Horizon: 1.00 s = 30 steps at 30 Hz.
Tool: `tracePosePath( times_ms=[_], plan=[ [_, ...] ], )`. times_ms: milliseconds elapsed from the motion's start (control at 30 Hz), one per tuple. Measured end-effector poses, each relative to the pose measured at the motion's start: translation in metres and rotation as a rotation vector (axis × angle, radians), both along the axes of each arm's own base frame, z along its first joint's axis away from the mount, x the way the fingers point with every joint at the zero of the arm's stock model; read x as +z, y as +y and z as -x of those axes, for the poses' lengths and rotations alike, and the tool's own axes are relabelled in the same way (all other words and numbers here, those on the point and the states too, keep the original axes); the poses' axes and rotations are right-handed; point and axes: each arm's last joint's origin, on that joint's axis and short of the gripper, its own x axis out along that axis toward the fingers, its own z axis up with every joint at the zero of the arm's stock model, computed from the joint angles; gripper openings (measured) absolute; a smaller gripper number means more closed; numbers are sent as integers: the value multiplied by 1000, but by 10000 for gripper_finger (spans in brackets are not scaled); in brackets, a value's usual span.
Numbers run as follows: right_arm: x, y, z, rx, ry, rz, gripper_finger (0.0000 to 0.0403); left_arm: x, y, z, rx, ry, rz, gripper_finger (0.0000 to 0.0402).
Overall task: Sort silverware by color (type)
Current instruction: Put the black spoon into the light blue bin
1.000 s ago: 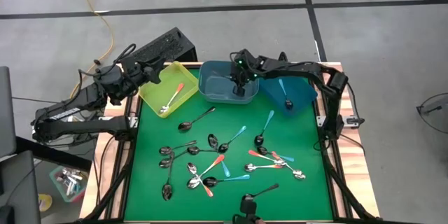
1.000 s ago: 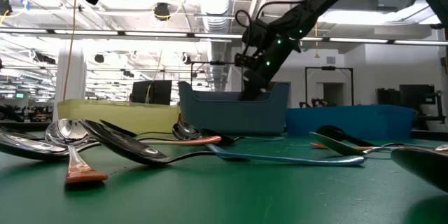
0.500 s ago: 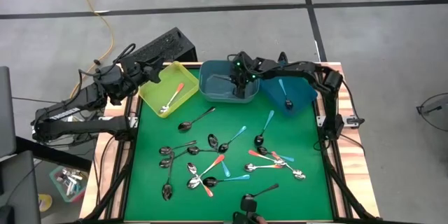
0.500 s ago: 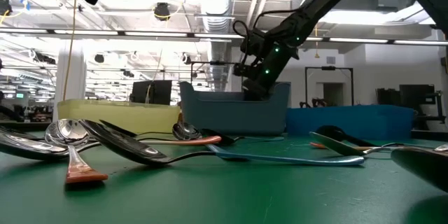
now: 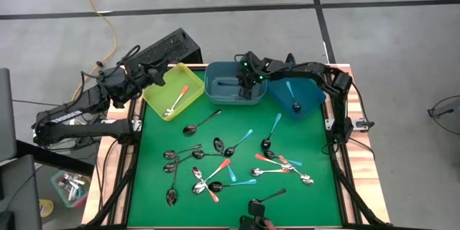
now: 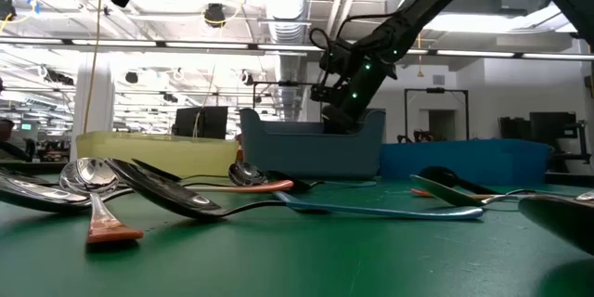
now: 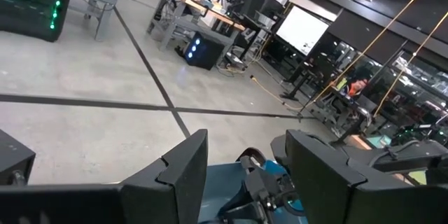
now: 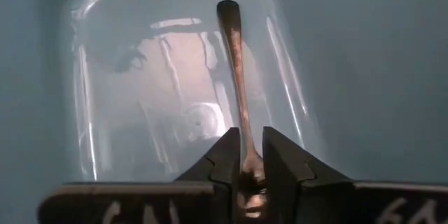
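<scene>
Your right gripper [image 8: 245, 164] hangs inside the grey-blue bin [image 5: 219, 93], at its right side. In the right wrist view a plain dark metal spoon [image 8: 236, 77] runs from between the fingertips away across the bin floor, its handle end farthest from the gripper. The fingers [image 8: 225, 155] sit close on either side of the spoon's near end with a narrow gap; they are opening to let it go. From above, the same spoon [image 5: 228, 80] lies flat in the bin, just left of the gripper [image 5: 248, 85]. Your left gripper [image 7: 246, 164] waits over the table's back left corner by the yellow bin [image 5: 167, 99], fingers apart and holding nothing. That bin holds an orange spoon [image 5: 177, 100]. The blue bin [image 5: 309, 97] at right holds a teal spoon [image 5: 292, 95]. The remaining spoons [image 5: 215, 167] lie scattered on the green mat [image 5: 302, 144], well apart from both grippers.
</scene>
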Motion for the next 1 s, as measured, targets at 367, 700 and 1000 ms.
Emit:
tracePosePath(
  times_ms=[367, 700, 1000],
  plan=[
    [98, -3, -17, 31, -73, 8, 89, -5, -2, -2, -112, 119, -34, 176],
    [219, 24, -9, 68, -145, 37, 88, -26, -8, -1, -305, 301, 90, 176],
    [250, 49, 2, -31, -177, -90, 87, -51, -6, -12, -360, 523, 230, 176]
  ],
)
